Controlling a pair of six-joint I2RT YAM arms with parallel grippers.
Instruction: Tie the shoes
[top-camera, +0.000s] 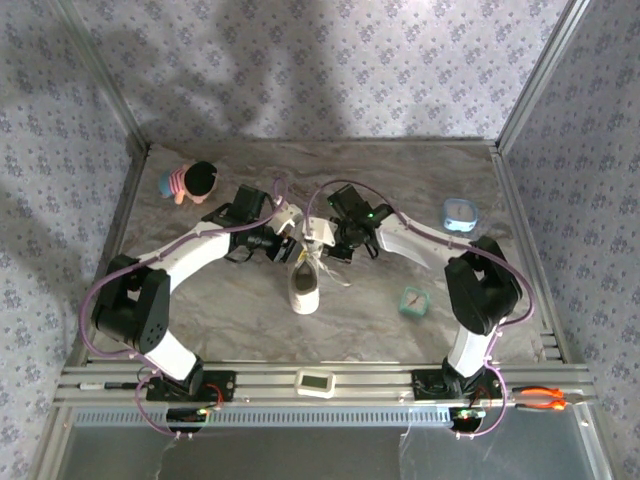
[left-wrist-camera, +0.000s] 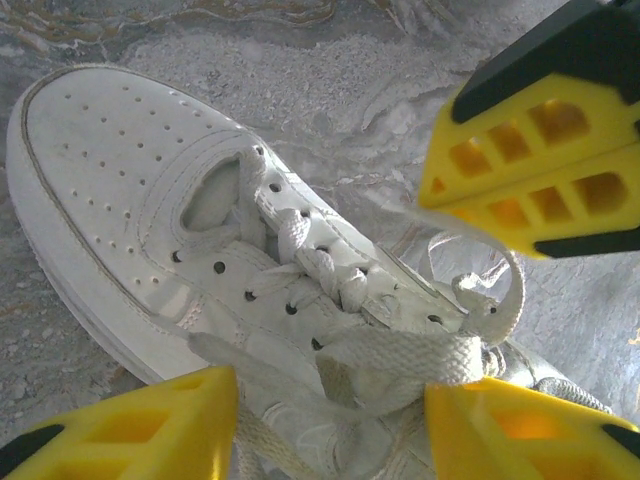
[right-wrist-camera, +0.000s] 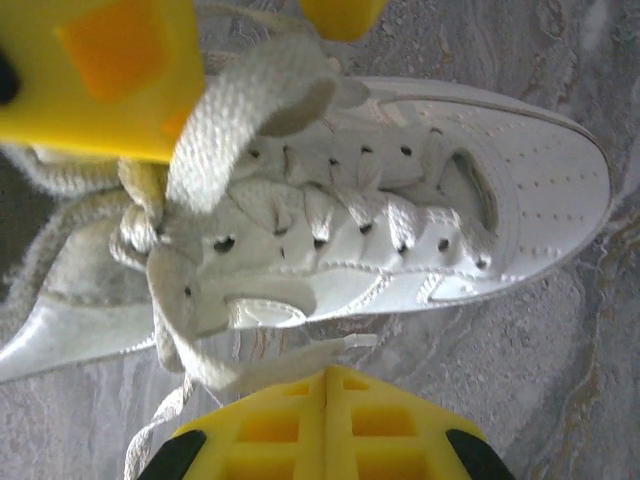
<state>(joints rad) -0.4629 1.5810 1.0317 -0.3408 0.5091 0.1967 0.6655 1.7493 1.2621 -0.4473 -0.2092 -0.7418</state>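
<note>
Sneaker (top-camera: 304, 288) sits mid-table (top-camera: 420, 190) on its sole, toe toward the far edge. Both grippers meet over its laces.

Left gripper (left-wrist-camera: 330, 395): fingers (left-wrist-camera: 130, 430) spread apart, not clenched. A flat folded loop of the laces (left-wrist-camera: 400, 360) lies across the gap and touches the finger at the lower right of the left wrist view – draped, not pinched.

Right gripper (right-wrist-camera: 325, 400): fingers clamped together, seam tight. One lace strand (right-wrist-camera: 230, 375) runs from the top eyelets straight into the tips, so it reads as gripping that strand. A loose lace tip lies just beside it.

Lacing through the eyelets is intact, with slack strands piled at the collar – can't tell if any knot is formed.

Doll (top-camera: 192, 181) lies at the far left, well apart. Small teal clock (top-camera: 414, 300) sits on the table to the right of the sneaker.
</note>
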